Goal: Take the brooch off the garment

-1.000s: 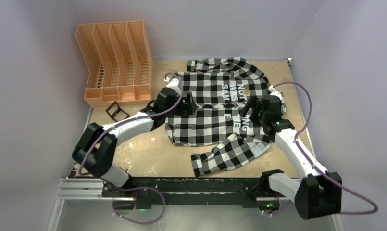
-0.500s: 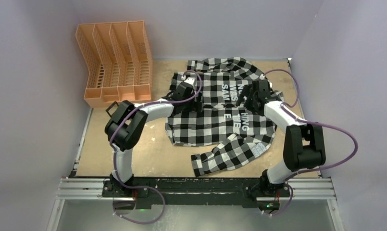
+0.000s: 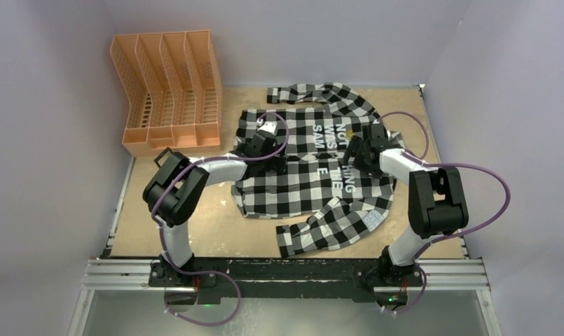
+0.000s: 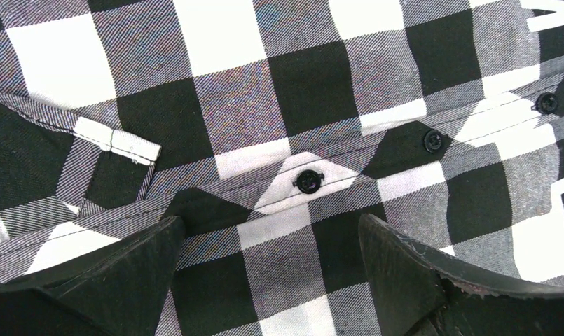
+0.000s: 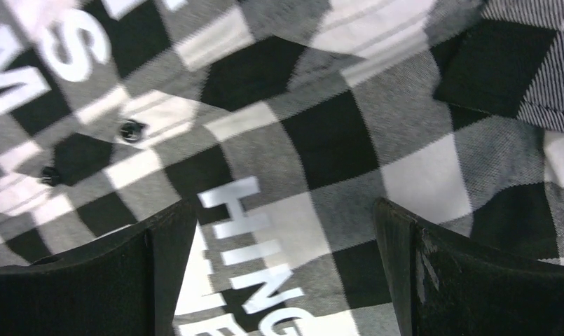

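Note:
The garment, a black-and-white check shirt with white lettering, lies spread on the table. My left gripper hovers open over its middle. In the left wrist view that gripper has only check cloth between its fingers, just below the placket with black buttons. My right gripper is open over the lettering. Its wrist view shows the gripper straddling the white letters. The brooch is out of both wrist views, but I can make it out in the top view.
An orange slotted file organiser stands at the back left. A small black frame lies beside the left arm's elbow. A pale label patch sits on the near sleeve. Walls close in left, right and behind.
Both arms have lowered their grippers onto the shirt's chest. The shirt has slid a little to the left. Both grippers stayed open.

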Controlling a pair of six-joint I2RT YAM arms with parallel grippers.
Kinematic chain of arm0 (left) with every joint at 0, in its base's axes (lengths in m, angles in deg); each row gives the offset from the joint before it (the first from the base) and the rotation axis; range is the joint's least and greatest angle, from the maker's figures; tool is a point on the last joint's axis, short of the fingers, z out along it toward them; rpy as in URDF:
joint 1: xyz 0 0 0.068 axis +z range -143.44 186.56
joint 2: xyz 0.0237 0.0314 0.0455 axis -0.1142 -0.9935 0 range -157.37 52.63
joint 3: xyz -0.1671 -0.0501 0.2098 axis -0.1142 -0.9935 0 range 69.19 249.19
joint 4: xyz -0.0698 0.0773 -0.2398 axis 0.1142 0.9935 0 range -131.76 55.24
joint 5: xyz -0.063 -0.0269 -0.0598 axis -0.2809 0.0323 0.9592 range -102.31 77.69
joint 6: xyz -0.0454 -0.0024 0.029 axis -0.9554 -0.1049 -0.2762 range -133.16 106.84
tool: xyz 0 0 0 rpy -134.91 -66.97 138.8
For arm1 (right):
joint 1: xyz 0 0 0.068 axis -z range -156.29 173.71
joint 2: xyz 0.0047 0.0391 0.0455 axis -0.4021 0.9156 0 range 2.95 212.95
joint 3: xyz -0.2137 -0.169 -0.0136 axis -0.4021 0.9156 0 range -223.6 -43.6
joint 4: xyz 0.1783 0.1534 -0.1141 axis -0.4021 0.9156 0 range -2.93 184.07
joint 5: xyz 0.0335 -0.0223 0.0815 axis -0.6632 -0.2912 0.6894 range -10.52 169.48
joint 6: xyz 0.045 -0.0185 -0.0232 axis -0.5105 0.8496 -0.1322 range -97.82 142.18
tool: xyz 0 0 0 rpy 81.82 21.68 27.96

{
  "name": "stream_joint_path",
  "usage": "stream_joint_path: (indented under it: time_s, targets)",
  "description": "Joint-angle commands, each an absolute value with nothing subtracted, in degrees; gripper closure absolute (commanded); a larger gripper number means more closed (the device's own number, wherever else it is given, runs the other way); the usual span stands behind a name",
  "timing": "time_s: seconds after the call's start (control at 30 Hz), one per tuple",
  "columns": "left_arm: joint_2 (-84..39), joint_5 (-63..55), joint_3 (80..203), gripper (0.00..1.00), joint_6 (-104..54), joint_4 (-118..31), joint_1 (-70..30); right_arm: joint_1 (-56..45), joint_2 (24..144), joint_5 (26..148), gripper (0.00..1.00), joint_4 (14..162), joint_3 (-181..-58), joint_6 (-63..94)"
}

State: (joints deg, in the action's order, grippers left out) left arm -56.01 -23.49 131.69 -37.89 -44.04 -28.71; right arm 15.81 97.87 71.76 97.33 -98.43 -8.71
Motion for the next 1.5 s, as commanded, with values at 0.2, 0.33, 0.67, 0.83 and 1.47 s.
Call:
stream_joint_path:
  time_s: [0.2,0.33,0.67,0.83,1.47]
  targets:
    - [-47.89,-33.51,121.75,0.06,-40.23,-36.57,-27.90,6.34,93.08,73.95,0.02,98.55,-91.98,-13.01]
    - [-44.51,-34.03,121.41,0.06,-39.57,-35.00,-27.84,3.85,90.33,74.44,0.02,99.36,-91.60,-14.43]
    - [-35.47,-29.92,123.16,0.10,-36.77,-30.29,-39.01,3.95,86.66,66.80,0.02,105.12,-99.14,-11.40]
    - [-31.85,-23.09,122.04,0.15,-39.57,-28.96,-47.89,4.01,86.14,67.32,0.02,104.43,-99.23,-11.97]
    - [-41.99,5.31,115.33,0.24,-46.39,-44.83,-59.80,3.97,81.44,66.13,0.02,103.94,-94.49,-14.59]
